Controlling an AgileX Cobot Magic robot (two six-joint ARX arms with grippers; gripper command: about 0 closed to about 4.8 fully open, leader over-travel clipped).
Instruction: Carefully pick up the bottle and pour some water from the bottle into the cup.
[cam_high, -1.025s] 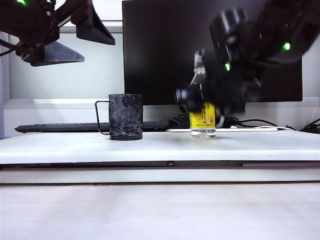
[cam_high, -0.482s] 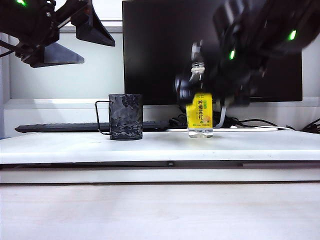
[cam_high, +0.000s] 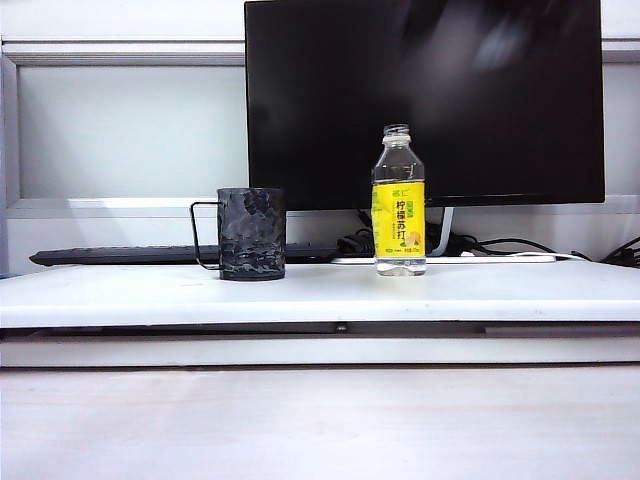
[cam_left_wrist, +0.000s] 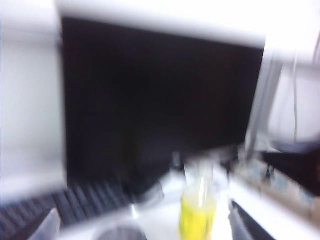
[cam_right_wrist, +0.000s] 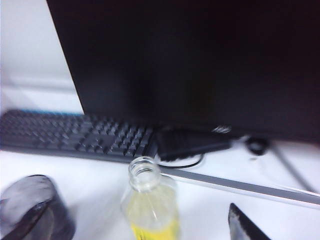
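Observation:
The bottle (cam_high: 399, 200), clear with a yellow label and no cap, stands upright on the white table (cam_high: 500, 290). The dark faceted cup (cam_high: 251, 233) stands to its left, wire handle turned away from the bottle. I cannot make out the water through the clear plastic. Only my right gripper shows in the exterior view, a blur at the top. In the blurred left wrist view my left gripper (cam_left_wrist: 144, 227) is open, high above the bottle (cam_left_wrist: 197, 212) and the cup (cam_left_wrist: 117, 234). My right gripper (cam_right_wrist: 155, 232) is open above the bottle (cam_right_wrist: 150, 200), one fingertip (cam_right_wrist: 243, 226) well off to its side, the cup (cam_right_wrist: 30, 212) beyond.
A large black monitor (cam_high: 420, 90) stands behind the bottle and cup. A black keyboard (cam_high: 120, 255) lies behind the cup, and cables (cam_high: 520, 245) trail behind the bottle. The table's front edge (cam_high: 320, 325) runs across the near side.
The left arm has risen out of the exterior view, the right to its top edge. The right gripper has come off the bottle, which now stands free, slightly left of where it stood a second ago.

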